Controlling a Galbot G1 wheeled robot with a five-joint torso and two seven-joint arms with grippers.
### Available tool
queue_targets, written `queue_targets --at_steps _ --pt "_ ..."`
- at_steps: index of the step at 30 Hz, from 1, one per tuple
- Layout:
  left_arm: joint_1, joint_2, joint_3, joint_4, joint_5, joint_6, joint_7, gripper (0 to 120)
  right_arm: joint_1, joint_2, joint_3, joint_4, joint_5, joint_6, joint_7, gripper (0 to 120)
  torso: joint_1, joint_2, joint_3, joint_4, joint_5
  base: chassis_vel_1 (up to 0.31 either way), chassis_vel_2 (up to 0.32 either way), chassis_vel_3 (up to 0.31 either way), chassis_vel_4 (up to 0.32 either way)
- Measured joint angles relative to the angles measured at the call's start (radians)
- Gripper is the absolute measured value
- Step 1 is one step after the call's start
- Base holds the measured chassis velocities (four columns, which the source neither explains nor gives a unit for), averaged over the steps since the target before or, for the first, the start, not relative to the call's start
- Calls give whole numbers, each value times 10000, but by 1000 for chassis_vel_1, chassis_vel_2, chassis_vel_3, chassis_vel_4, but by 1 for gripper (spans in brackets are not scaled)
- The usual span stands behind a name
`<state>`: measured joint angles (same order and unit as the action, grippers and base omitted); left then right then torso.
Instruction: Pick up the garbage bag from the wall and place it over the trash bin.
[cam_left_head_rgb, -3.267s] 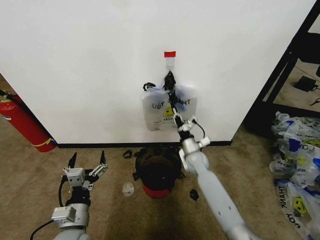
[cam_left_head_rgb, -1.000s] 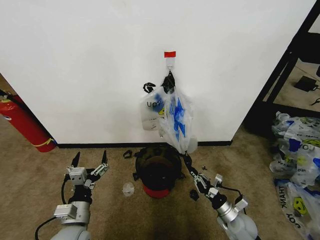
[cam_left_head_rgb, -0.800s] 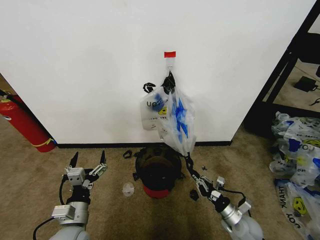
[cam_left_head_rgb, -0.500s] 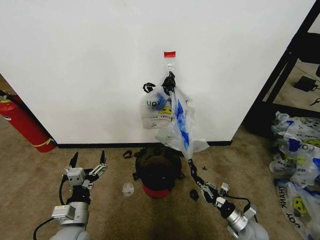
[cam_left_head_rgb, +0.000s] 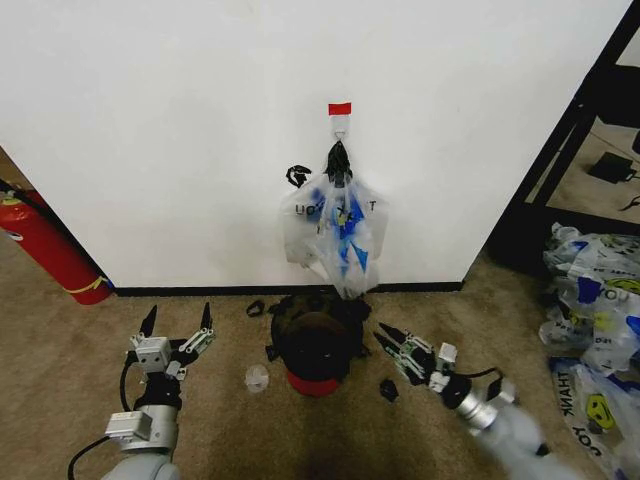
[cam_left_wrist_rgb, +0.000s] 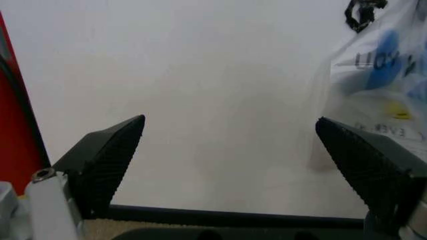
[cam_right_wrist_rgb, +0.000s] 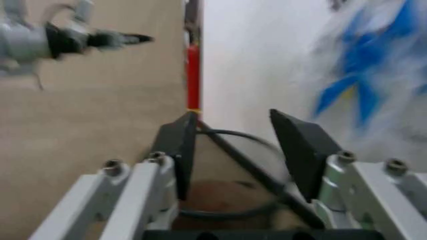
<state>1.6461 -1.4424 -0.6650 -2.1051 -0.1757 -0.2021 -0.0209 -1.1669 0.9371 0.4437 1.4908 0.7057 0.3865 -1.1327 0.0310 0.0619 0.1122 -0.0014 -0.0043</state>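
The garbage bag (cam_left_head_rgb: 335, 232), translucent white with blue and dark print, hangs against the wall (cam_left_head_rgb: 180, 120) from a hook under red tape (cam_left_head_rgb: 340, 108). Directly below it on the carpet stands the trash bin (cam_left_head_rgb: 315, 345), black with a red base. My right gripper (cam_left_head_rgb: 392, 346) is low beside the bin's right side, open and holding nothing; in the right wrist view its gap (cam_right_wrist_rgb: 233, 116) frames the bin's rim (cam_right_wrist_rgb: 248, 135), with the bag (cam_right_wrist_rgb: 373, 70) blurred beyond. My left gripper (cam_left_head_rgb: 178, 335) hovers open at the lower left, facing the wall, the bag (cam_left_wrist_rgb: 380, 75) off to one side.
A red fire extinguisher (cam_left_head_rgb: 45, 248) leans at the left by the black baseboard (cam_left_head_rgb: 190, 291). A pile of same-printed bags (cam_left_head_rgb: 595, 330) lies at the right beside a black shelf frame (cam_left_head_rgb: 565, 150). A small clear cup (cam_left_head_rgb: 257, 377) and a black scrap (cam_left_head_rgb: 388, 390) lie near the bin.
My right gripper had been drawing the bag's bottom down and toward me; it has let go and shifted slightly forward. The bag has swung back against the wall.
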Motion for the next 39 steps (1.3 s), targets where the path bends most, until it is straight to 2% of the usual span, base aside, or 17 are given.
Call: queue_targets --at_steps 1,3,5,6,11,13,16,18,20,22,25,27,32,39 --pt "-1 -7 18 21 12 -1 -1 100 128 -149 -83 42 8 117 542 48 0 -1 1 -4 1 0 0 0 0" --pt "-22 -33 63 79 63 -11 -2 100 453 -310 -539 333 108 377 2891 56 0 0 0 -2 6 0 0 0 0" --pt "-39 -39 85 134 104 -16 -5 100 862 -99 -1088 423 -95 564 4753 65 0 0 1 0 2 0 0 0 0" --pt "-39 -39 85 134 104 -16 -5 100 862 -99 -1088 423 -95 564 4753 65 0 0 1 0 2 0 0 0 0" --pt "-55 -6 81 160 141 -17 -5 100 2100 1021 -2278 -739 -1395 1339 5824 86 0 -1 1 0 7 0 0 0 0" --pt "-51 8 72 165 142 -18 -4 100 2291 1156 -2416 -947 -1626 1424 5934 90 0 -1 1 0 7 0 0 0 0" --pt "-22 80 -8 207 141 -36 -10 100 3363 1723 -2782 -2043 -2764 1888 6280 99 1 -1 2 2 5 0 0 0 0" --pt "-12 122 -58 246 133 -67 -27 100 3841 1929 -2853 -2508 -3099 2073 6387 97 1 -1 1 2 1 0 0 0 0" --pt "-12 177 -132 318 110 -113 -61 100 4347 2137 -3011 -2965 -3270 2131 6559 88 1 -1 1 1 3 0 0 0 0" --pt "-19 194 -148 342 97 -126 -72 100 4480 2188 -3073 -3087 -3297 2121 6615 85 0 -1 1 1 3 0 0 0 0" --pt "-67 243 -185 435 36 -167 -100 100 4957 2383 -3306 -3715 -3408 2035 6610 69 0 -1 1 -2 3 0 0 0 0" --pt "-79 244 -185 441 20 -168 -103 100 5068 2428 -3358 -3912 -3414 2018 6557 66 0 -1 1 -1 2 0 0 0 0" --pt "-199 242 -106 476 -1 -143 -107 100 5501 2779 -3577 -4760 -3523 2027 6365 45 0 -1 1 -1 3 0 0 0 0" --pt "-285 258 -83 602 -6 -128 -107 100 5547 2889 -3735 -4764 -3526 2051 6253 43 0 -1 0 -2 3 0 0 0 0"
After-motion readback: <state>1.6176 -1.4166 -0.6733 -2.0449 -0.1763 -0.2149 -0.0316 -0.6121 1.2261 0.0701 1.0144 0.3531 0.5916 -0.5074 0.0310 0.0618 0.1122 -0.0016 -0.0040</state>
